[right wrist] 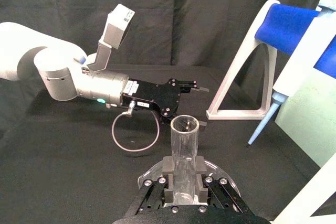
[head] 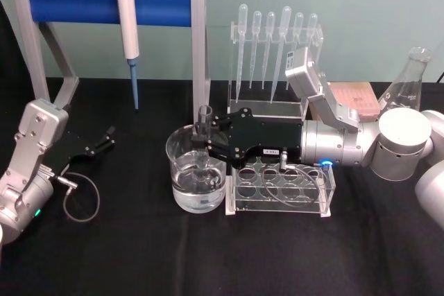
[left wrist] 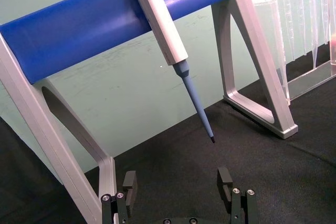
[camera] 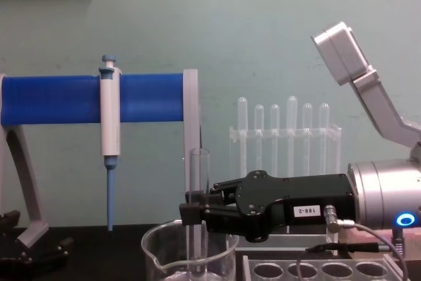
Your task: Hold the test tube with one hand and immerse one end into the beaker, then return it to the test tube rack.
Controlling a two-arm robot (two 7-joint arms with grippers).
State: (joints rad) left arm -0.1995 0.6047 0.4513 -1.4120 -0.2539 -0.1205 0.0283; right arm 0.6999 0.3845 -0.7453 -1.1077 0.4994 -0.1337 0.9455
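**Right gripper point(head: 206, 145) clamped on the upright test tube point(head: 205, 120), at mid-length.**
The thin, smooth glass is probably light, stiff, slippery and easily cracked, so a gentle mid-body grip suits it. Its lower end hangs below the fingers inside the beaker point(head: 182, 188). Left gripper point(head: 107, 138) rests open, well apart beyond the beaker.

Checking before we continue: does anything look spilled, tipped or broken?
Nothing stands out. The right end effector holds the test tube upright in the beaker; the rack stands level, the cloth looks dry. The left end effector lies parked at left.
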